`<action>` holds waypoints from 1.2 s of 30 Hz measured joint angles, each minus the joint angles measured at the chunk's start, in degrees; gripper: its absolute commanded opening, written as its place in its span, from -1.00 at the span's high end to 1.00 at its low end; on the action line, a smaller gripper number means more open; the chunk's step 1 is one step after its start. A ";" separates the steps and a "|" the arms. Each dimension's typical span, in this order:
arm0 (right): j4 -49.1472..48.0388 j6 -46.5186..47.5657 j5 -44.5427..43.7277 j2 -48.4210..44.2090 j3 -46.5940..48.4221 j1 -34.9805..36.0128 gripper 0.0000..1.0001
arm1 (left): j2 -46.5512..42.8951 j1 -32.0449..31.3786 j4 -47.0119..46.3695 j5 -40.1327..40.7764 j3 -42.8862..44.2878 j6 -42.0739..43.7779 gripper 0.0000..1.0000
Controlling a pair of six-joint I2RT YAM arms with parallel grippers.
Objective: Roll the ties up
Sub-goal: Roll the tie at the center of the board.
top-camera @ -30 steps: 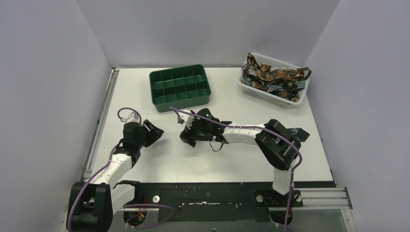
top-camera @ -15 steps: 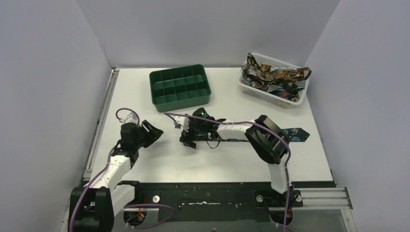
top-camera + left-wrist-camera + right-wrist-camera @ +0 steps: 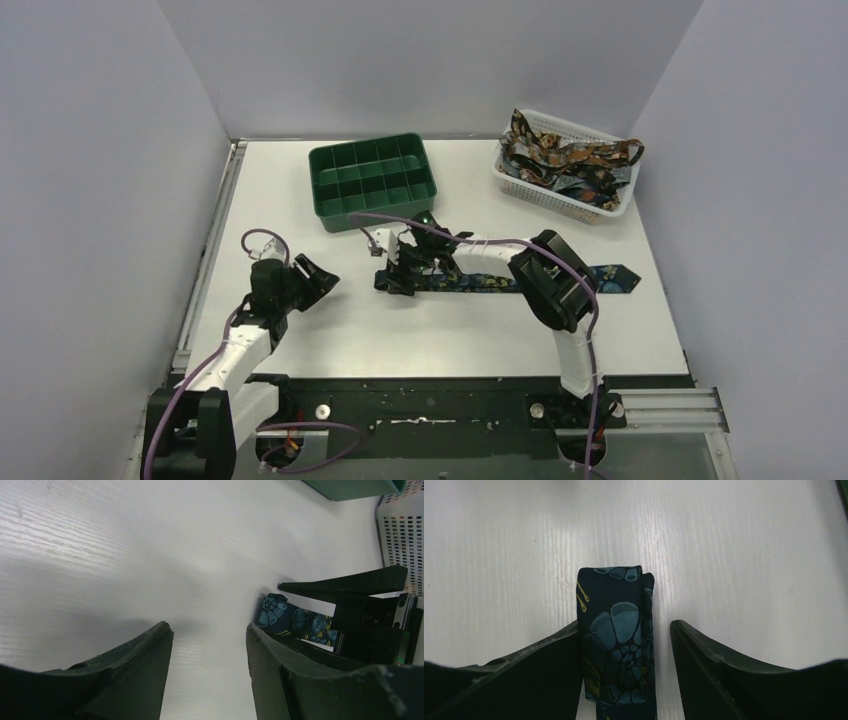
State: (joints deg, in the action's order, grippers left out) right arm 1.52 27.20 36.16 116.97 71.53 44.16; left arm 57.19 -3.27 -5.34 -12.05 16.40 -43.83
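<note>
One tie [image 3: 616, 645] lies flat between the parted right jaws.

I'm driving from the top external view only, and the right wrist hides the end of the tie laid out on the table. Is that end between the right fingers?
Observer: Yes. The right wrist view shows the tie lying flat, its end between the open fingers of the right gripper, against one finger with a gap to the other.
Operator: And the left gripper, holding anything?
Observer: No. The left wrist view shows the left gripper open, with only bare table between its fingers.
</note>
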 measured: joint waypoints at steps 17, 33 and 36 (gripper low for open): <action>2.91 0.83 0.59 3.69 6.05 2.51 0.32 | -0.20 0.02 0.39 -0.22 -0.07 0.09 -0.07; -1.46 -2.34 -2.43 3.10 4.50 6.60 -0.64 | -1.36 0.02 0.44 -0.22 -0.09 0.00 -0.08; -2.16 -5.29 -4.02 -0.57 0.74 6.62 -0.92 | -1.36 0.07 0.42 -0.26 -0.09 -0.09 -0.08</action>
State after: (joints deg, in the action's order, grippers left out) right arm -0.64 21.91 32.14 116.40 72.27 50.78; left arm 55.83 -3.20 -4.93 -12.32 16.32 -43.92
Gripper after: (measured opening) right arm 0.874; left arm 0.538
